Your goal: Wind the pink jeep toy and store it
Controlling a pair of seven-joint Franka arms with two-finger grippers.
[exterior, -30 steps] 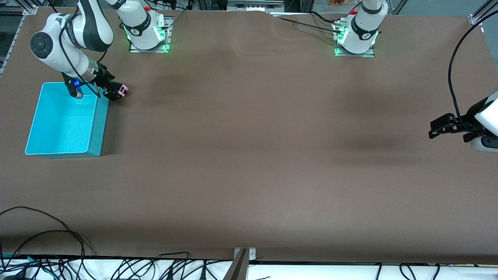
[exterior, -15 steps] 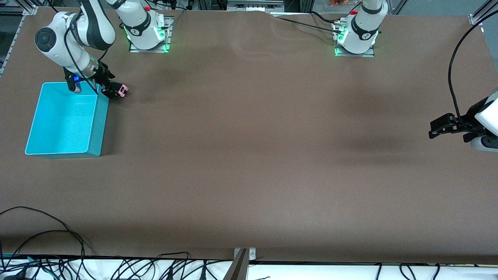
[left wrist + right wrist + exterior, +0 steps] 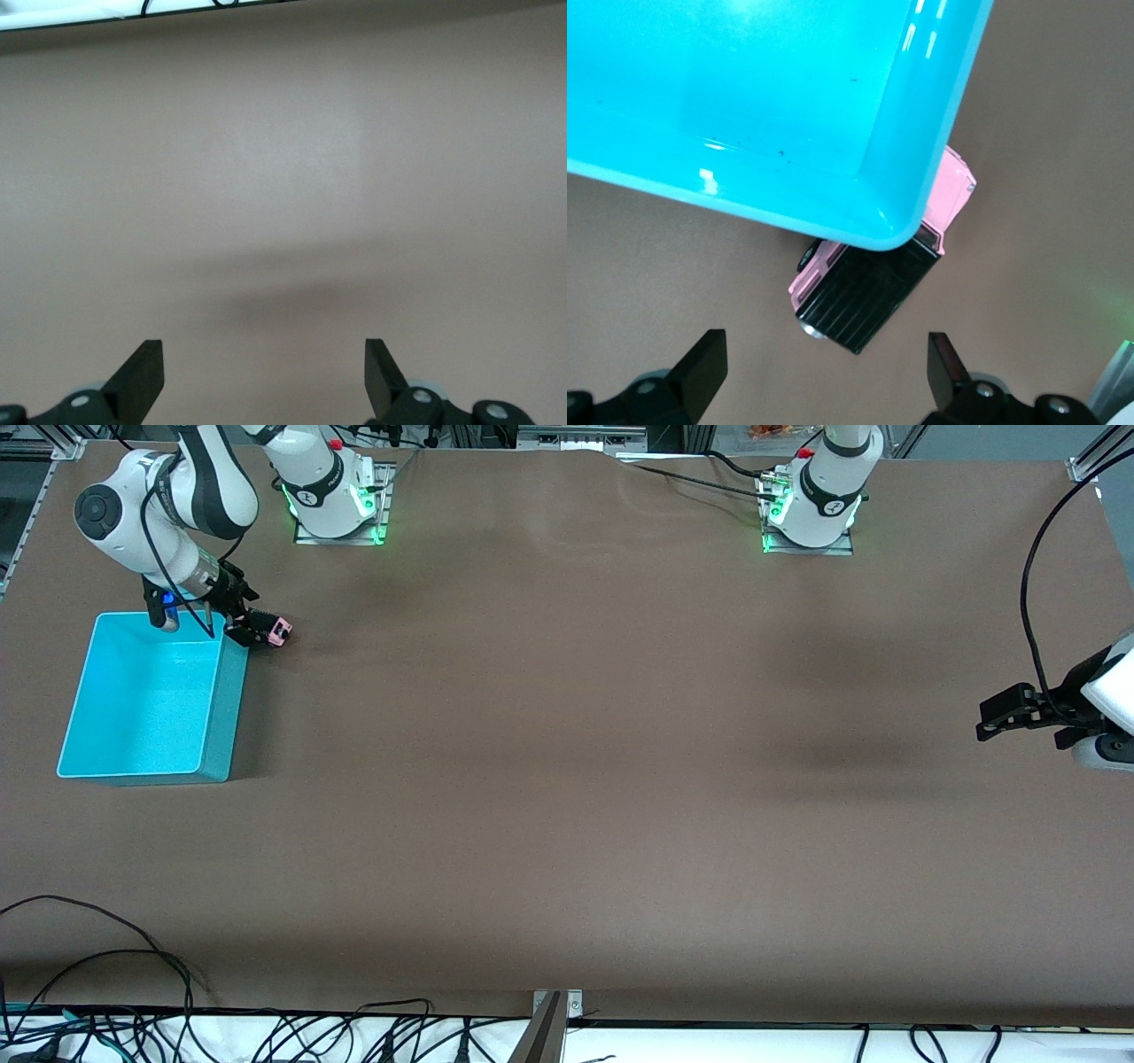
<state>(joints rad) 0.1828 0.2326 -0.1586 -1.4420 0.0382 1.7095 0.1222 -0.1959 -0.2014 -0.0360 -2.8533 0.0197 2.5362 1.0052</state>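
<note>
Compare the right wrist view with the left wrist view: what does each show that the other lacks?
Only the right wrist view shows the pink jeep toy on the table, tucked against a corner of the turquoise bin, outside it, with the open right gripper above. Only the left wrist view shows a pale strip and a cable along the table edge, plus the open left gripper over bare tabletop. Both share the brown table surface.

A robotics lab: bolted arm bases (image 3: 337,491), loose cables (image 3: 133,992), aluminium framing.
</note>
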